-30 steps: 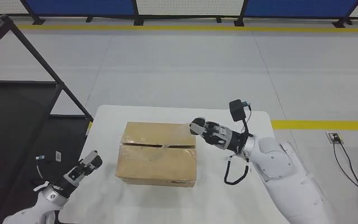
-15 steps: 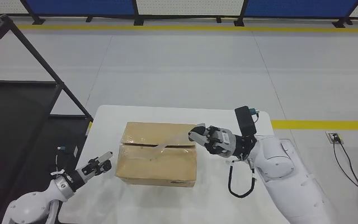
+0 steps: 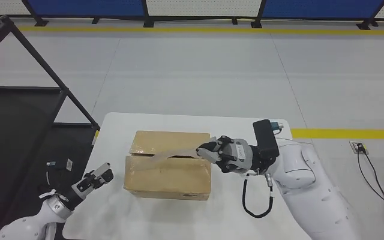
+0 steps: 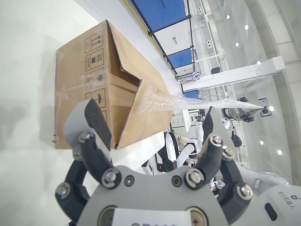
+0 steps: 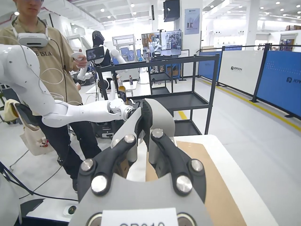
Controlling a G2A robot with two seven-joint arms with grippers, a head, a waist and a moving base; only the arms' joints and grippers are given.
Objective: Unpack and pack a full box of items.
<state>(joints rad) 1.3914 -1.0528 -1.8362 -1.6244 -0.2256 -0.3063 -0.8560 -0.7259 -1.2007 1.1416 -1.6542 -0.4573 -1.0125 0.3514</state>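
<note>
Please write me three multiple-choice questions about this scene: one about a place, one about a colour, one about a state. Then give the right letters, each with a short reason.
1. Where does the cardboard box stand?
A. on the floor
B. on the white table
C. on a shelf of the black rack

2. What colour is the tape strip that stretches away from the box?
A. red
B. black
C. clear

3. In what state is the left gripper?
A. open, holding nothing
B. shut on the tape
C. shut on a box flap

Answers:
1 B: the top view shows the box resting on the tabletop.
2 C: the room behind shows through the strip in the left wrist view.
3 A: its fingers stand apart with nothing between them, and it is the right gripper that is shut on the tape.
</note>
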